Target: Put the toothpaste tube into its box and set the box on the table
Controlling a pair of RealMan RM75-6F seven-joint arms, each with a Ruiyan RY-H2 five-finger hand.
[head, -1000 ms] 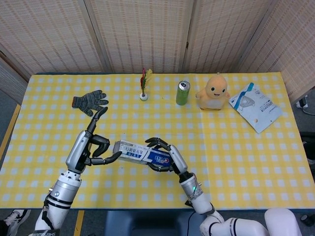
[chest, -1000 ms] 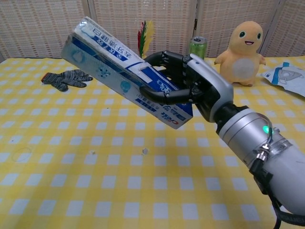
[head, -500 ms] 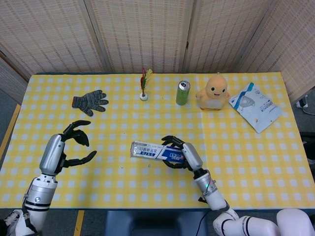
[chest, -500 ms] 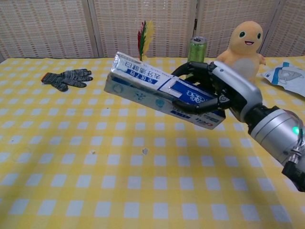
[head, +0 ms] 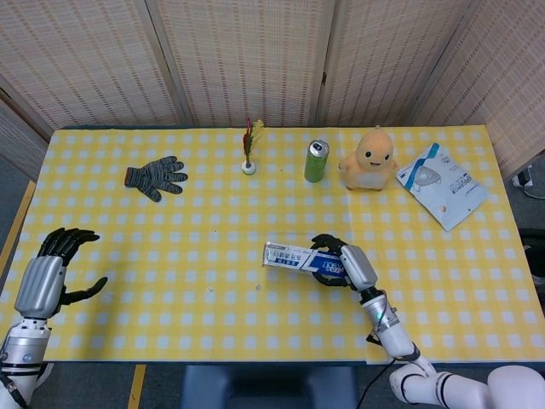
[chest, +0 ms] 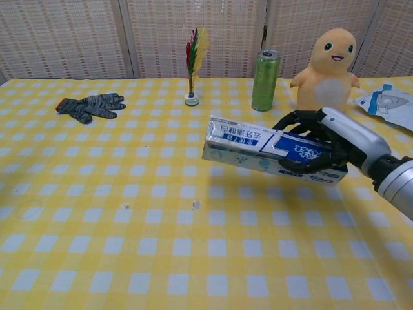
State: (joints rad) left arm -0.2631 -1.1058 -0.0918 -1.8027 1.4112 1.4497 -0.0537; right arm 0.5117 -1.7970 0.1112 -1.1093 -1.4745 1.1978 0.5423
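Table: we see the yellow checked tablecloth [head: 255,341] filling the head view, with bare squares under and around the box.
Toothpaste box: the toothpaste box [chest: 258,147] sits right of centre in the chest view, and just right of centre in the head view [head: 298,256].
Long axis: we read it as running left to right across the frame, nearly level, its free end toward the left.
Height: in the chest view a shadow lies on the cloth below it, so we judge it just above the table, not yet set down.
Tube: we cannot see the toothpaste tube; we take it to be inside.
Right hand: our right hand [chest: 322,139] wraps the box's right end, fingers over the top and front.
Left hand: our left hand [head: 47,273] hangs at the lower left edge of the head view, well apart, fingers spread, holding nothing.
Coming move: we judge it a straight lowering by the right hand alone.
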